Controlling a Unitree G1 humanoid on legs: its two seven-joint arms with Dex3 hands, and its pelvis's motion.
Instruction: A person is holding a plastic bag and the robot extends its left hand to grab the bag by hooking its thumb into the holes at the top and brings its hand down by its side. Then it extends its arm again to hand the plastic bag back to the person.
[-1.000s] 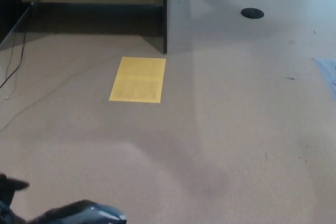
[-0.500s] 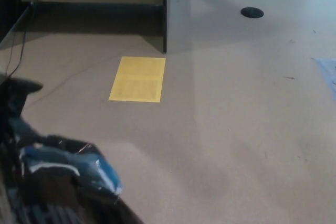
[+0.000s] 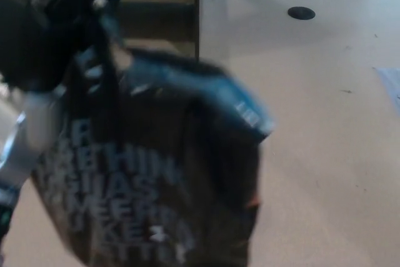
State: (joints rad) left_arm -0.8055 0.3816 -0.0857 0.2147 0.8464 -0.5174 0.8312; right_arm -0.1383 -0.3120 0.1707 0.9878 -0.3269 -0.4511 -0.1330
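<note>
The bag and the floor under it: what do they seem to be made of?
The bag looks like thin, glossy dark plastic film: it sags and folds, with pale printed letters and blue edges, though motion blur leaves it uncertain. The floor looks like matte beige carpet or vinyl; its texture is unclear.

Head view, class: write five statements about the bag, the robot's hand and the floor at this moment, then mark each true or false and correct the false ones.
1. The plastic bag hangs from the left hand. True.
2. The bag is plain, with no print. False: pale lettering covers its dark side, too blurred to read.
3. A black round disc lies on the floor at upper right. True.
4. The right hand also grips the bag. False: no right hand is in view.
5. A person's hand is reaching for the bag. False: no person shows in the picture.
</note>
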